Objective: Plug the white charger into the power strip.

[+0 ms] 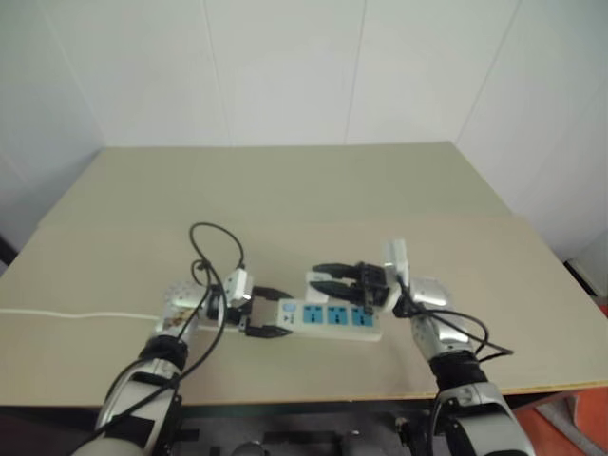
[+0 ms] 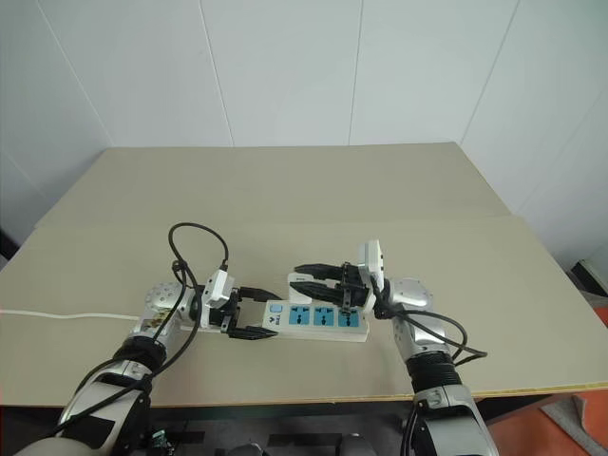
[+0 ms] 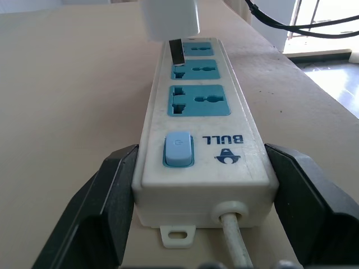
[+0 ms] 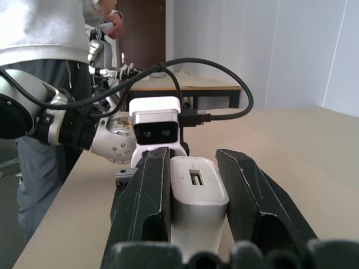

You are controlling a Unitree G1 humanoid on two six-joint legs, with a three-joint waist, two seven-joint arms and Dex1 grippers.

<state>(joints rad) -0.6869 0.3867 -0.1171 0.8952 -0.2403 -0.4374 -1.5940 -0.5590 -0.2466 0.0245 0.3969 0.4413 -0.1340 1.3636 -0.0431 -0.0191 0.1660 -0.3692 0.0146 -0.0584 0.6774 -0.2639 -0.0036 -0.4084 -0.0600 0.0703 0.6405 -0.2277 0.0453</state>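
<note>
Charger poised over the strip's left socket

The right gripper (image 2: 318, 281), clamped on the white charger (image 3: 170, 18), hovered at frame centre above the power strip (image 2: 318, 321), whose long axis ran left-right; the left gripper (image 2: 255, 313) pinched its switch end.

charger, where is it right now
The charger sits between the right gripper fingers, just above the power strip, near its left socket.

The power strip (image 3: 202, 151) was white, with three blue sockets and a pale blue switch. The charger (image 4: 196, 193) was plain white between black fingers (image 4: 147, 207). The table (image 1: 285, 190) was uniform beige.
</note>
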